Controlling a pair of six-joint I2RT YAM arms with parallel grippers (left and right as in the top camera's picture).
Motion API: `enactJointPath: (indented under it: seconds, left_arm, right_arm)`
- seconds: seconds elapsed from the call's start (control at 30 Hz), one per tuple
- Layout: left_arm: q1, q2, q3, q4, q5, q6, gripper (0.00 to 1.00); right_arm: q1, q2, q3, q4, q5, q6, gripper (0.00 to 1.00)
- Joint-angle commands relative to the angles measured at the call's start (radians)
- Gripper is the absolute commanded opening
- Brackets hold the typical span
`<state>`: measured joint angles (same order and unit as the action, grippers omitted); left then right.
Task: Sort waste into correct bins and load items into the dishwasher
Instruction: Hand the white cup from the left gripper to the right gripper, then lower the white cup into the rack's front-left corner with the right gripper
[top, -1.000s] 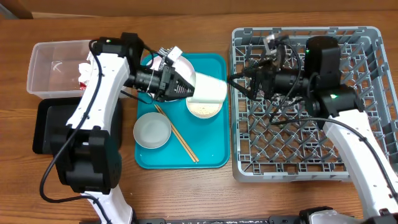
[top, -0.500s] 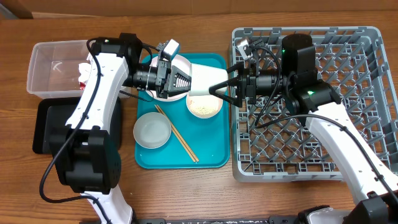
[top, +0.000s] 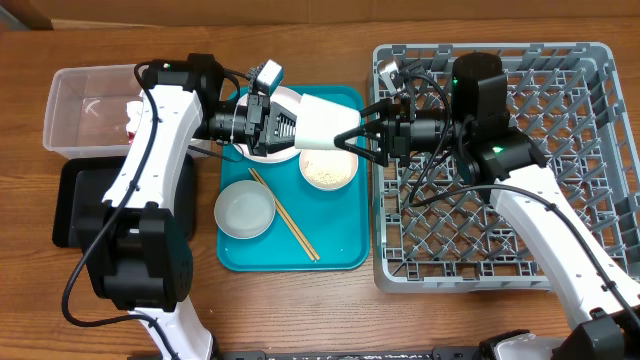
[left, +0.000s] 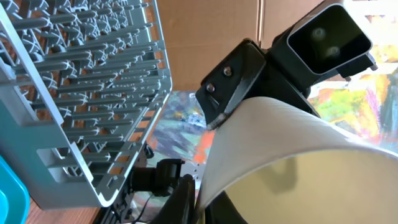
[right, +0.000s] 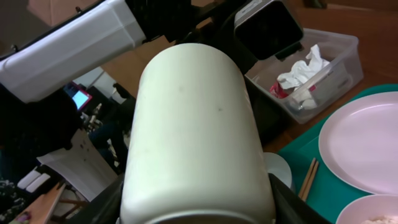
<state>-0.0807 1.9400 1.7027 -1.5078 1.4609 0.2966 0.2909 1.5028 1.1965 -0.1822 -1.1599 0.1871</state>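
**Small white cup** (top: 325, 120): being held in the air above the back of the teal tray (top: 340, 250), between the two grippers. Its long axis is running left to right, roughly level. The open mouth is facing the left arm, with the inside showing in the left wrist view. The closed base is pointing toward the dish rack (top: 520, 210).

**Left gripper** (top: 298, 125): jaws clenching the cup at its mouth end and carrying it.

**Right gripper** (top: 350, 140): reaching out from over the rack's left edge. Its jaws are sitting spread on either side of the cup's base end. They are pressing on the wall.

**Round white plate** (right: 360, 143): lying flat at the back of the teal tray, partly hidden under the left gripper.

**Bowl with rice scraps** (top: 327, 172): sitting upright on the tray, below the cup.

**Pale bowl** (top: 244, 210): sitting upright at the tray's front left.

**Chopsticks** (top: 285, 215): lying together on the tray, running diagonally from the plate's edge toward the front right, just beside the pale bowl.

**Clear tub** (top: 75, 120): standing at the far left of the bench (top: 300, 310). It is holding the crumpled napkin (right: 301, 68) and the red-and-white wrapper (top: 132, 122).

**Black tray** (top: 80, 205): lying just in front of the tub.
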Motion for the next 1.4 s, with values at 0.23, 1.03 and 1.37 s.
enactJointPath:
  seconds: [0.23,1.03,1.37]
  left_arm:
    - [-0.011,-0.018,0.021,-0.01,-0.049,0.018,0.21]
    - [0.061,-0.018,0.021,0.141,-0.379,-0.105,0.49]
    - [0.059,-0.018,0.021,0.267,-0.806,-0.276,0.49]
  right_arm:
    - [0.03,-0.003,0.013,0.041,-0.021,0.003,0.47]
    - [-0.151,-0.006,0.039,-0.417,0.559,0.058,0.48]
    - [-0.024,-0.006,0.29,-0.774,1.085,0.136,0.49]
